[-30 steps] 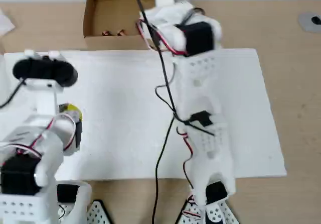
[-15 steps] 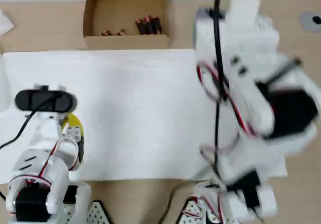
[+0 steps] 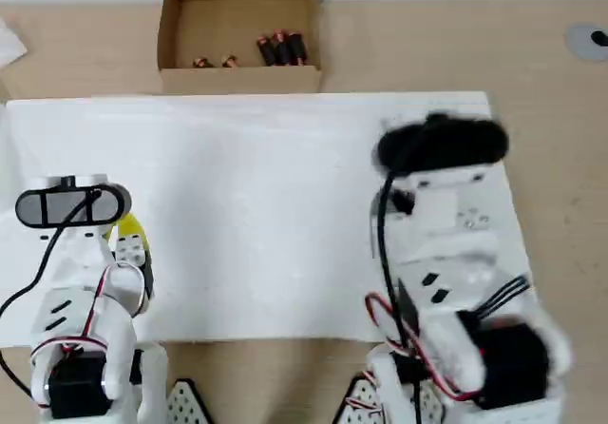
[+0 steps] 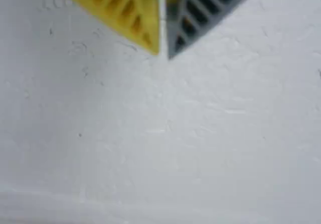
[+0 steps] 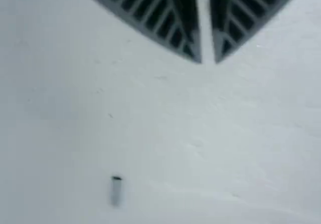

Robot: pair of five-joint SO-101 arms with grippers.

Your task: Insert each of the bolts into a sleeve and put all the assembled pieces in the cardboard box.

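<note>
The cardboard box (image 3: pixel 171 34) stands at the far edge of the table. Inside it lie several assembled bolt-and-sleeve pieces: a dark and copper cluster (image 3: pixel 280 48) and two copper ones (image 3: pixel 214 62). My left gripper (image 4: pixel 163 50), with one yellow and one grey finger, is shut on nothing just above the white mat (image 3: pixel 256 205). In the high view the left gripper (image 3: pixel 128 239) sits at the mat's near left. My right gripper (image 5: pixel 205 58) has two dark grey fingers almost touching, with nothing between them, over the mat's near right.
Both arms reach out over the mat from the near edge, the left arm (image 3: pixel 81 319) and the right arm (image 3: pixel 456 281). A small grey mark (image 5: pixel 116 190) shows on the mat in the right wrist view. Bare wooden table (image 3: pixel 560 158) surrounds the mat.
The right arm has drawn back from over the box to the near right of the mat, uncovering the pieces in the box. The left arm has also pulled back a little.
</note>
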